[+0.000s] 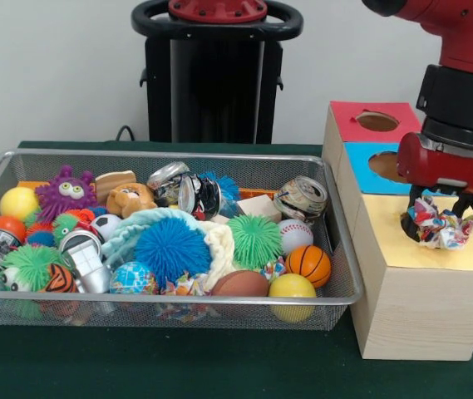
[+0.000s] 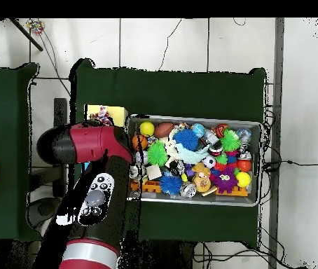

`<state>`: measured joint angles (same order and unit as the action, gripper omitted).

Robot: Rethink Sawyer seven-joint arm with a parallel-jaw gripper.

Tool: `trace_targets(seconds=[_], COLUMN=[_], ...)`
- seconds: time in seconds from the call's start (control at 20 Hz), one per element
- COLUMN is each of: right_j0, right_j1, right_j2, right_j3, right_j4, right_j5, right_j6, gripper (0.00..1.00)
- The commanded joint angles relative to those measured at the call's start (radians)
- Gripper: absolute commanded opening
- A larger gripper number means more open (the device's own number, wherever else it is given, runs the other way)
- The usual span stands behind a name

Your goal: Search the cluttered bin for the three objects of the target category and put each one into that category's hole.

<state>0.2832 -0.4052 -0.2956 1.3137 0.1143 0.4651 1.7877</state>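
My gripper (image 1: 438, 223) is open around a white rope bundle (image 1: 444, 229) flecked red, blue and yellow, which rests on the yellow top (image 1: 411, 249) of the pale wooden box on the right. The yellow top's hole is hidden behind the bundle and the gripper. In the overhead view the bundle (image 2: 104, 112) shows on the yellow top (image 2: 116, 113), beside my arm. The wire mesh bin (image 1: 169, 298) stands left of the box, full of toys. Another flecked bundle (image 1: 183, 285) lies partly buried at the bin's front.
Behind the yellow top are a blue top with its hole (image 1: 384, 165), partly covered by my arm, and a red top with its hole (image 1: 376, 121). The bin (image 2: 193, 118) holds spiky balls, cans, sport balls and a cream knitted cloth (image 1: 218, 241).
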Motion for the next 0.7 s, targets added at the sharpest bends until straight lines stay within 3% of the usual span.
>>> trace_targets(seconds=[0.05, 0.4, 0.45, 0.7], right_j0=[-0.077, -0.104, -0.107, -0.119], right_j1=[-0.033, -0.077, -0.082, -0.092], right_j2=[0.07, 0.099, 0.102, 0.118], right_j3=[0.06, 0.095, 0.105, 0.111], right_j4=[0.018, 0.02, 0.021, 0.04], right_j5=[0.058, 0.075, 0.076, 0.093], right_j6=[0.134, 0.116, 0.129, 0.144], gripper=[1.0, 1.0, 0.0, 0.0])
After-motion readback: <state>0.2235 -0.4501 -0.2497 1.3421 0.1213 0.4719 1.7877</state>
